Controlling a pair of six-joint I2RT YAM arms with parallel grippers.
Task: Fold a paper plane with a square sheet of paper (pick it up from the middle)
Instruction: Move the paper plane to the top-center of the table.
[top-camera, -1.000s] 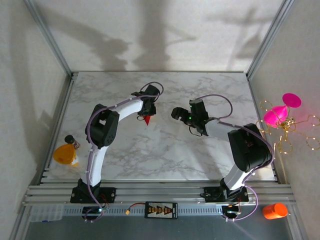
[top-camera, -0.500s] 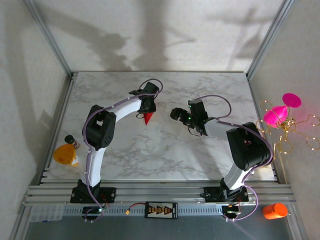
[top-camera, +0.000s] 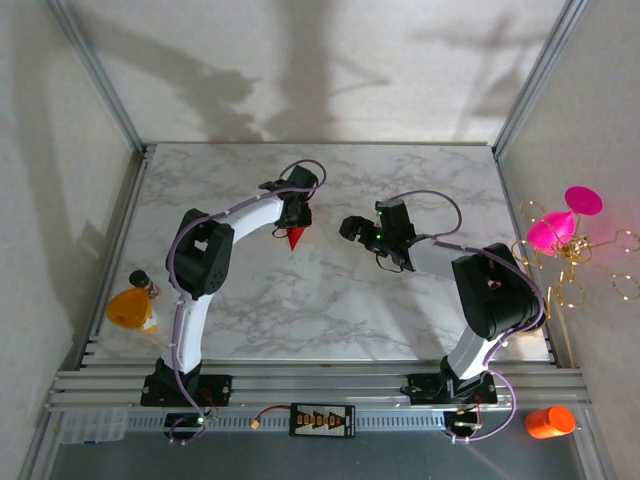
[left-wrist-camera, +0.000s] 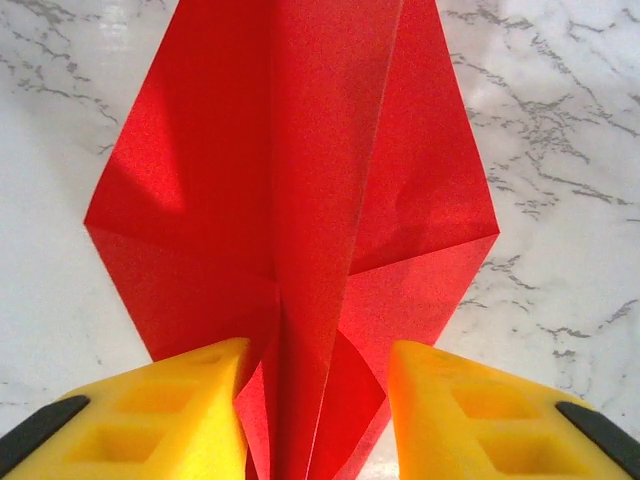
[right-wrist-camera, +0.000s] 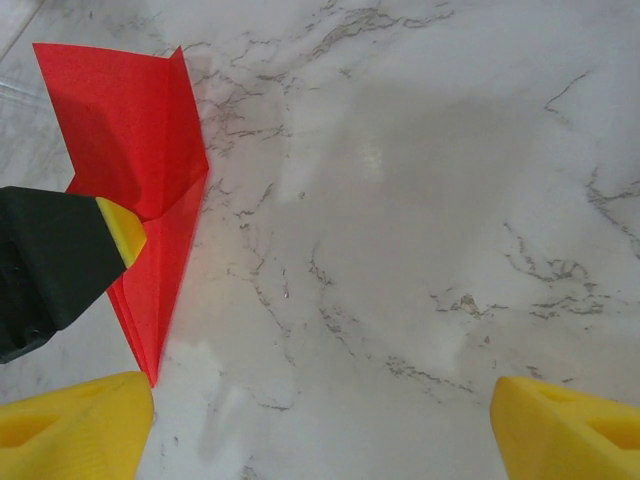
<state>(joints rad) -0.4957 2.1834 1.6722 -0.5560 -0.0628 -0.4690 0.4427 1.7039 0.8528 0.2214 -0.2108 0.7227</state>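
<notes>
Left gripper (top-camera: 295, 218), right of an orange bottle (top-camera: 128, 308) lying at the left edge of the marble table (top-camera: 330, 300), is partly open around the red paper plane (top-camera: 295, 238) over the table's far middle, the plane's sharp tip pointing toward the near edge. From the left wrist, its yellow fingers (left-wrist-camera: 160, 410) stand apart on both sides of the folded base of the plane (left-wrist-camera: 300, 200), whose raised centre ridge runs up between two creased wings spread like a kite above the marble. Just beside it, to the right and apart from the paper, the right gripper (top-camera: 352, 228) faces the plane with its fingers spread wide and nothing between them. From the right wrist, the plane (right-wrist-camera: 135, 180) shows as a slim dart at the left, a black finger with a yellow pad laid against its flank. Past the table's right edge stands a magenta cone ornament (top-camera: 565, 225) wound with gold wire.
</notes>
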